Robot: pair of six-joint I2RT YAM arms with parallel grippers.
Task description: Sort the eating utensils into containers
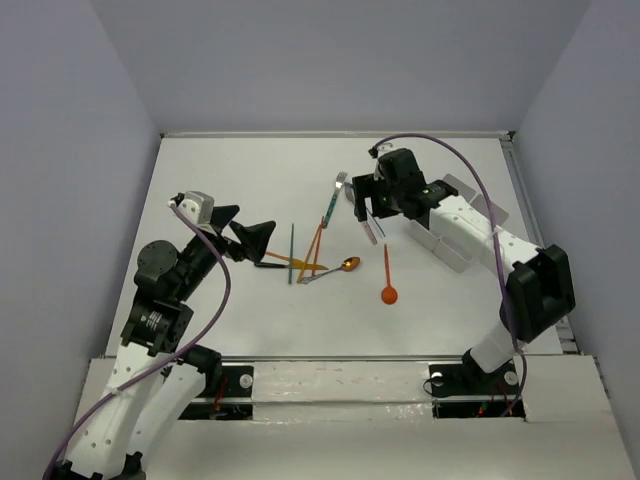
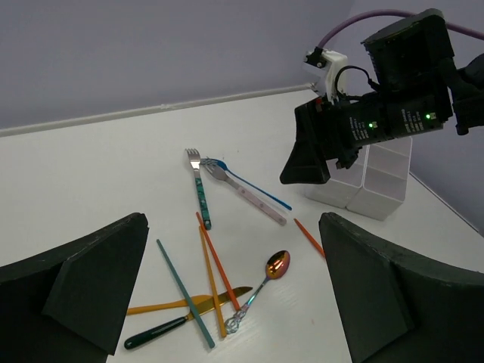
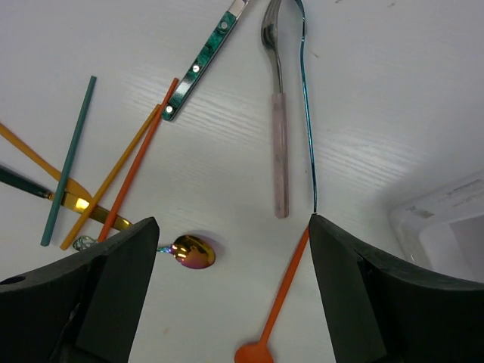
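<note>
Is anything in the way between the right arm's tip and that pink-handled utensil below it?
Nothing visible. The right end effector hangs open above the pink-handled utensil; only a thin blue utensil lies close alongside it.

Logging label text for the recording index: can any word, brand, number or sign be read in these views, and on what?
No text can be read.
white box: a faint line of print on its rim in the right wrist view, too small and blurred to read.
right arm: small white print on its black gripper body in the left wrist view, too small to read.
Nothing else shows lettering.
</note>
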